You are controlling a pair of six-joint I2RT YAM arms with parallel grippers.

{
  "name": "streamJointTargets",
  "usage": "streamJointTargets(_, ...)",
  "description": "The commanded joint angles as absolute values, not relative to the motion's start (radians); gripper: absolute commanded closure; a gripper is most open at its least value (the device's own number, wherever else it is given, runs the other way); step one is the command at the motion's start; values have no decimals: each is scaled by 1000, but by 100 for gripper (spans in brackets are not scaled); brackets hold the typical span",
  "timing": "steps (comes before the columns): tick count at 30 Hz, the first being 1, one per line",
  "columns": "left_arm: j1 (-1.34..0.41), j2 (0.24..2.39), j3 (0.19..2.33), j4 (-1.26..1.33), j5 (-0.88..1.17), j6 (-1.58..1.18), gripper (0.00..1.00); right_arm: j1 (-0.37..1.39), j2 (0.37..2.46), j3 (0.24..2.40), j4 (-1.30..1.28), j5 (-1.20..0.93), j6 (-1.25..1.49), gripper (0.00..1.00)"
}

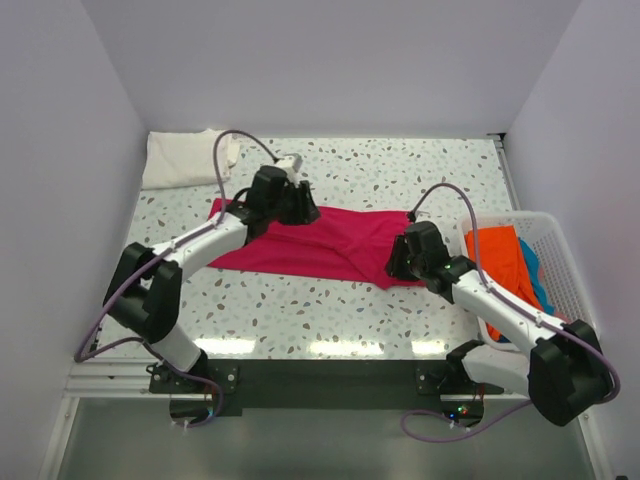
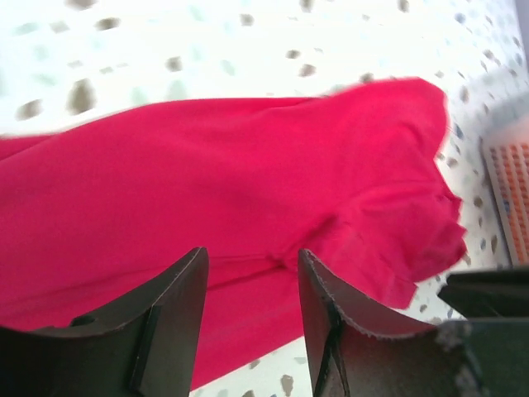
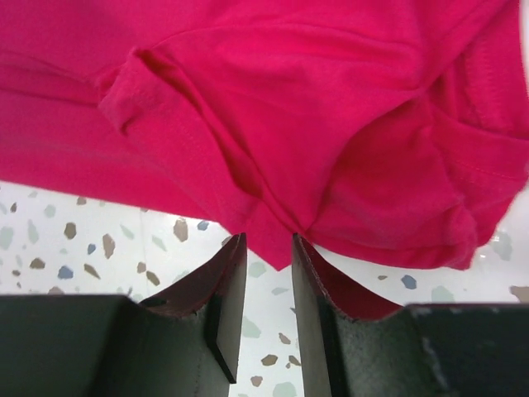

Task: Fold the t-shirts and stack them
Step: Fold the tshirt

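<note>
A magenta-red t-shirt [image 1: 320,243] lies spread across the middle of the table, partly folded into a long band. My left gripper [image 1: 300,210] hovers over its far left part. In the left wrist view its jaws [image 2: 252,269] stand open above the cloth [image 2: 248,174] with nothing between them. My right gripper [image 1: 396,266] is at the shirt's near right edge. Its fingers [image 3: 269,241] stand a little apart, open. A bunched corner of the magenta cloth [image 3: 331,141] reaches just between the tips and is not pinched. A folded cream-white t-shirt [image 1: 185,158] lies at the back left.
A white mesh basket [image 1: 560,225] stands at the right edge of the table, holding an orange t-shirt [image 1: 497,255] and a blue one [image 1: 541,288]. The terrazzo table top [image 1: 300,310] shows in front of the magenta shirt. White walls close in the sides and back.
</note>
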State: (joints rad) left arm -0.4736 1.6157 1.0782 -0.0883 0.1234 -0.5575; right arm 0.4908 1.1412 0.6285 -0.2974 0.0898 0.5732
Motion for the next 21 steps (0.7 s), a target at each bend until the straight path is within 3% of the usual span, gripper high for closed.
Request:
streamJointTargets(1,-587,1670,1160,-20,158,-396,48,492,1112,678,-333,205,604,69)
streamJointTargets(12,-767,1910,1367,-78,111,-236,47,494,1032,617,-396,236,635,68)
streamJointTargets(21,-798,1959,1365,-87,46,-219,47,492,1031,583,-381,226,638,67)
